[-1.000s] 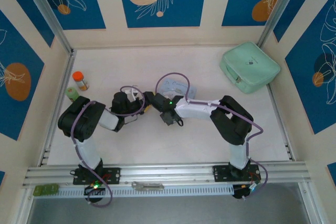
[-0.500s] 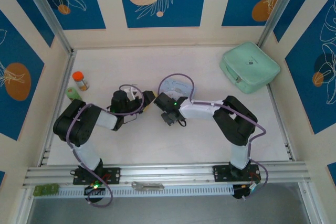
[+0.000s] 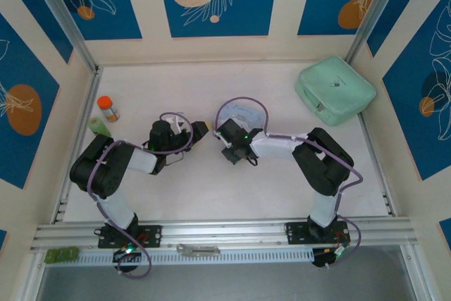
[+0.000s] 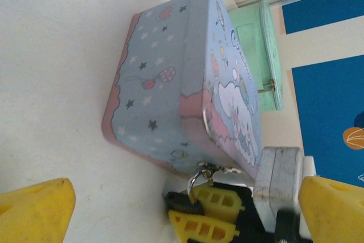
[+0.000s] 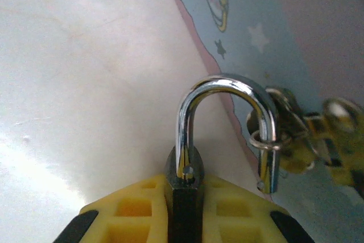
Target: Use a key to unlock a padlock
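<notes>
My right gripper (image 3: pixel 223 132) was clamped on the padlock (image 5: pixel 185 194), shackle upward, just beside the pale blue tin (image 4: pixel 165 78). The shackle's far leg ended clear of the body, so I judged the lock already sprung. The key (image 5: pixel 286 122), blurred, hung by its ring on that leg. My left gripper (image 3: pixel 201 130), jaws wide and empty, faced it; next it needed to take the key without nudging the tin. A mint case (image 3: pixel 335 91) sat well apart.

Top view bright, even, soft shadows on the white surface (image 3: pixel 211 195). Right wrist: glare streaks on chrome shackle (image 5: pixel 224 83) of the small dark padlock (image 5: pixel 185 194), surface blown out near-left, small metal key bunch (image 5: pixel 296 140) blurred.
</notes>
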Controlling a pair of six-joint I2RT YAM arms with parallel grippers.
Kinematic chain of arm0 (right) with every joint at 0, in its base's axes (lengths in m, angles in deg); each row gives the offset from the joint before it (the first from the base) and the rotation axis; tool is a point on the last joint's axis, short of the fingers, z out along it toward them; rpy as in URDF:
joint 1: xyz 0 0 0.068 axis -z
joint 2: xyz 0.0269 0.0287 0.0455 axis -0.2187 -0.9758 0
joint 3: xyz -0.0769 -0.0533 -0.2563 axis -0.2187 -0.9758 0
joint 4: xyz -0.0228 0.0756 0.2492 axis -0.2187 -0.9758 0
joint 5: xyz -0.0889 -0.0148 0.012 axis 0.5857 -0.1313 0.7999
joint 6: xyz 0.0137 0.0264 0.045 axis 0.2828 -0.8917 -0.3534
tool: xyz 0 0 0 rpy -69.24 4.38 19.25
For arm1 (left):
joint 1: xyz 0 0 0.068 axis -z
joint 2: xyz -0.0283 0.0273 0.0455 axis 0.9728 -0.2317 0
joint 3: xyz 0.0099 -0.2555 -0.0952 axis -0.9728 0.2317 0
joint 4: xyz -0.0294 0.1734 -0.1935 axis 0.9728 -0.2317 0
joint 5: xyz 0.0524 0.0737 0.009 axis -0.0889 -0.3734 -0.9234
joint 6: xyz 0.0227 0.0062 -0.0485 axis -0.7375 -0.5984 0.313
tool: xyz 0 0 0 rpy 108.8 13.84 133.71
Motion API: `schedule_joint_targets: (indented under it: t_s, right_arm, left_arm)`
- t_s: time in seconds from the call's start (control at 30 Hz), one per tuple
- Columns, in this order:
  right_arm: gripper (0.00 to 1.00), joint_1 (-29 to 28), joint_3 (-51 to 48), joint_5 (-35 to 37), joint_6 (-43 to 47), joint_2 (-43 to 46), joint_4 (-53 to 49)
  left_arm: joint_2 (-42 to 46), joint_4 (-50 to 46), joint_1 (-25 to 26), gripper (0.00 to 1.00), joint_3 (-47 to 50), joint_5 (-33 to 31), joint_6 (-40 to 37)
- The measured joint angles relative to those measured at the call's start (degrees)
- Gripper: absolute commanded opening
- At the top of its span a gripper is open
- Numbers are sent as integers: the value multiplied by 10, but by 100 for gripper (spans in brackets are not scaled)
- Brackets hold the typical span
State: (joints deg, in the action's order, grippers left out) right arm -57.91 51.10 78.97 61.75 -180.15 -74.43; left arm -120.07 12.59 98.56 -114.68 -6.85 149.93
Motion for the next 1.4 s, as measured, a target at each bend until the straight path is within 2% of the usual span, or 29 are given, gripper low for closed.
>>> schedule_joint_targets:
  t_s: [0.87, 1.3, 1.4]
  right_arm:
    - [0, 58, 4, -114, 173, 5, 71]
    - [0, 61, 46, -183, 182, 4, 83]
    - [0, 61, 50, -198, 177, 4, 82]
  left_arm:
    - [-7, 49, 0, 100, 11, 10, 17]
    - [33, -2, 0, 98, 23, -9, 9]
    - [41, -13, 0, 100, 23, -13, 1]
